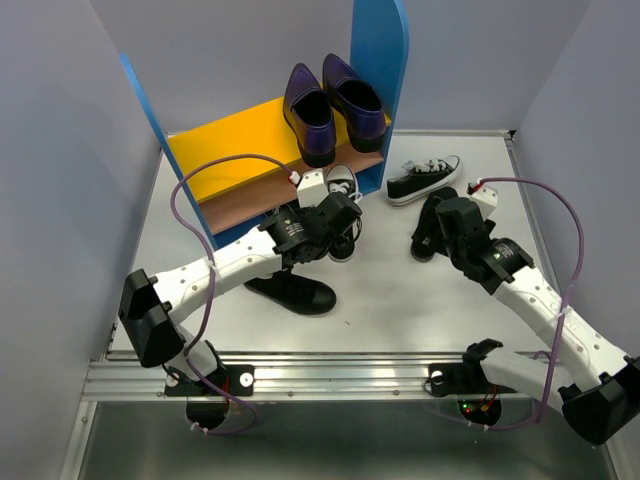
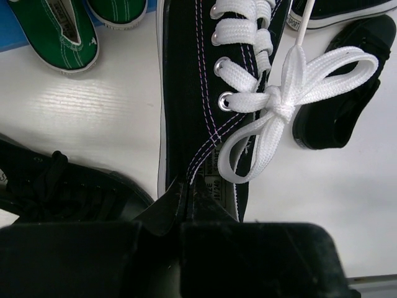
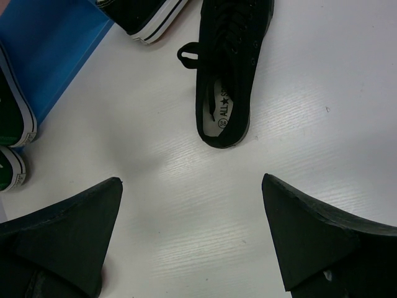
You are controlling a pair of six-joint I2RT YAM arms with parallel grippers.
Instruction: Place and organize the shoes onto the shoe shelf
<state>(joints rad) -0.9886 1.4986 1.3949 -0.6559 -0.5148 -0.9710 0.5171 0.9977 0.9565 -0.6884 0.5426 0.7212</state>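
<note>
— Left wrist: left gripper (image 2: 186, 200) pinched shut on heel collar of black canvas sneaker (image 2: 205, 93), white laces running away from camera. Why the heel?
— Likely for a toe-first carry toward the shoe shelf (image 1: 378, 60); easy pinch on a thin rim. In top view, just in front of the tan lower board (image 1: 245, 205).
— Right gripper (image 3: 191, 180)?
— Spread wide, holding nothing, hovering over table (image 3: 322, 124) with all-black lace-up (image 3: 226, 74) just ahead. Probably lined up for next pick.
— On shelf already?
— Green sneakers on blue bottom board; purple loafers (image 1: 335, 105), paired at right end of yellow top board (image 1: 230, 135), toes to the back.
— Hidden stuff?
— Cut off at frame edge: green sneakers (image 2: 56, 31). Half under left arm (image 1: 230, 260): black slip-on (image 1: 300, 292). Lower board mostly covered. Held sneaker lifted off table.
</note>
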